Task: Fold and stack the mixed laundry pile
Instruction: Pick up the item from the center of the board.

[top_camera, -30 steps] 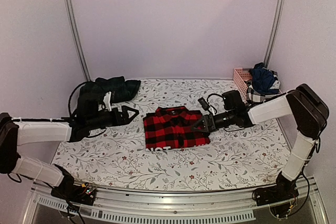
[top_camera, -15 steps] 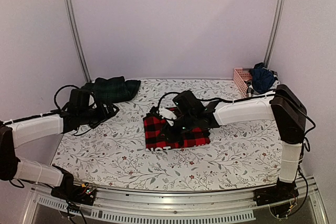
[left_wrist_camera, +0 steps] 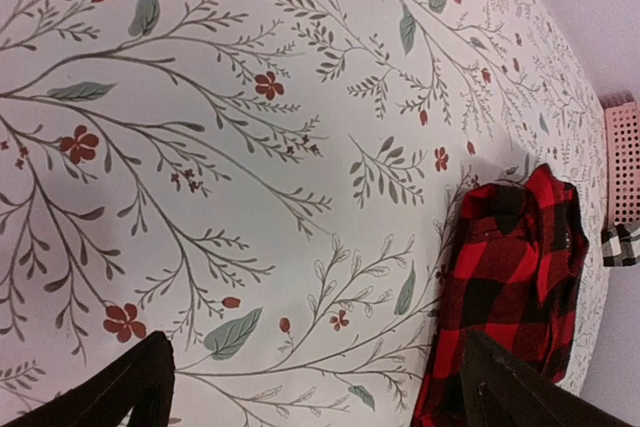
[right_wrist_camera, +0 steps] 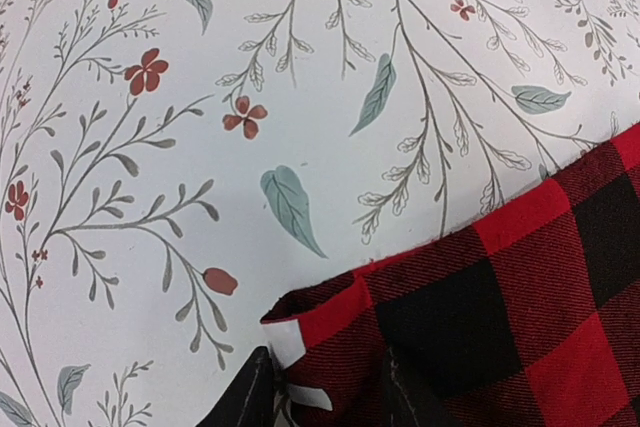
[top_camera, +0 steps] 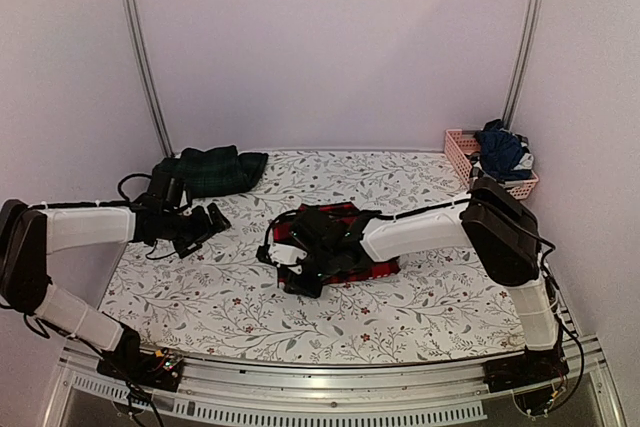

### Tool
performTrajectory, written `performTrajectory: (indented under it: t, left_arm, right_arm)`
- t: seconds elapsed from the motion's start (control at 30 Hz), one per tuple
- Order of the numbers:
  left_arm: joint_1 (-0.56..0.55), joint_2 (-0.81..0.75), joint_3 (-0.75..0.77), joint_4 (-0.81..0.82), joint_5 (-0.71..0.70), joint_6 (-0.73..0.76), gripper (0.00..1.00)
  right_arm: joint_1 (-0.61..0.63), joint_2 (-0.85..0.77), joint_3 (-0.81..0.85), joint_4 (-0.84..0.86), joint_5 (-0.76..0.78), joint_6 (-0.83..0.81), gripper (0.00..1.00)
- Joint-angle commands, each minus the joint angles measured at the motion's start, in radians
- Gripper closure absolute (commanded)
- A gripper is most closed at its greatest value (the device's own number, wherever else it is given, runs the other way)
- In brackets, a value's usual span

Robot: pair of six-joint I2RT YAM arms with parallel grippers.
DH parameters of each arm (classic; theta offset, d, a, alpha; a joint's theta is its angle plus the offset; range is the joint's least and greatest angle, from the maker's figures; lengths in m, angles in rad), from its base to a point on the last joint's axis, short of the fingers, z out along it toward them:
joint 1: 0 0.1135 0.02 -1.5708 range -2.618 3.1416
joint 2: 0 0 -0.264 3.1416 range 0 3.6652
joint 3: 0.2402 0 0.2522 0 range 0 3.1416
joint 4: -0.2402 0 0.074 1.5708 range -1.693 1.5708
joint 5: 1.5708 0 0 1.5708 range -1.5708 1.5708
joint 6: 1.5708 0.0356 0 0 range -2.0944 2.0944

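Observation:
The red-and-black checked flannel shirt (top_camera: 372, 269) lies folded mid-table, largely covered by my right arm, which reaches across it to the left. My right gripper (top_camera: 298, 275) sits at the shirt's near-left corner. In the right wrist view that corner of the shirt (right_wrist_camera: 520, 287), with a white tag, bunches between the two fingers of the right gripper (right_wrist_camera: 330, 402), which is closing on it. My left gripper (top_camera: 205, 225) hovers left of the shirt, open. The left wrist view shows the left gripper (left_wrist_camera: 320, 397) with only tablecloth between its wide fingers, the shirt (left_wrist_camera: 510, 277) beside one finger. A dark green tartan piece (top_camera: 215, 169) lies at the back left.
A pink slatted basket (top_camera: 458, 147) stands at the back right with dark navy clothes (top_camera: 500, 152) heaped in it. The basket (left_wrist_camera: 622, 157) shows at the left wrist view's edge. The white leaf-patterned cloth (top_camera: 430, 297) covers the table. Metal posts rise at both back corners.
My right arm has swept left across the shirt to its near-left corner and its jaws have narrowed onto the fabric. My left arm has drawn back to the left, still open.

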Motion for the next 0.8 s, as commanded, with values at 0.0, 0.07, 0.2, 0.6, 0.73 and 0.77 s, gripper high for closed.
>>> performTrajectory:
  t: [0.0,0.07,0.2,0.6,0.73,0.77]
  left_arm:
    - [0.004,-0.081,-0.034,0.096,0.026,0.026,0.0]
    - [0.001,-0.109,-0.053,0.123,0.012,0.031,0.0]
    - [-0.002,-0.101,-0.065,0.125,0.011,0.06,0.0]
    - [-0.008,-0.12,-0.224,0.498,0.267,-0.011,0.0]
    - [-0.019,-0.073,-0.216,0.601,0.312,-0.057,0.0]
    - [-0.024,-0.054,-0.211,0.62,0.317,-0.066,0.0]
  right_arm:
    - [0.021,0.073,0.023,-0.059,0.087,-0.03,0.65]
    - [0.025,0.08,0.021,-0.059,0.109,-0.034,0.68]
    - [0.03,0.088,0.021,-0.046,0.192,-0.048,0.86]
    - [-0.018,-0.124,-0.109,0.216,0.076,-0.006,1.0]
    - [-0.042,-0.131,-0.1,0.241,0.062,0.017,1.0]
    - [-0.046,-0.127,-0.094,0.244,0.062,0.025,1.0]
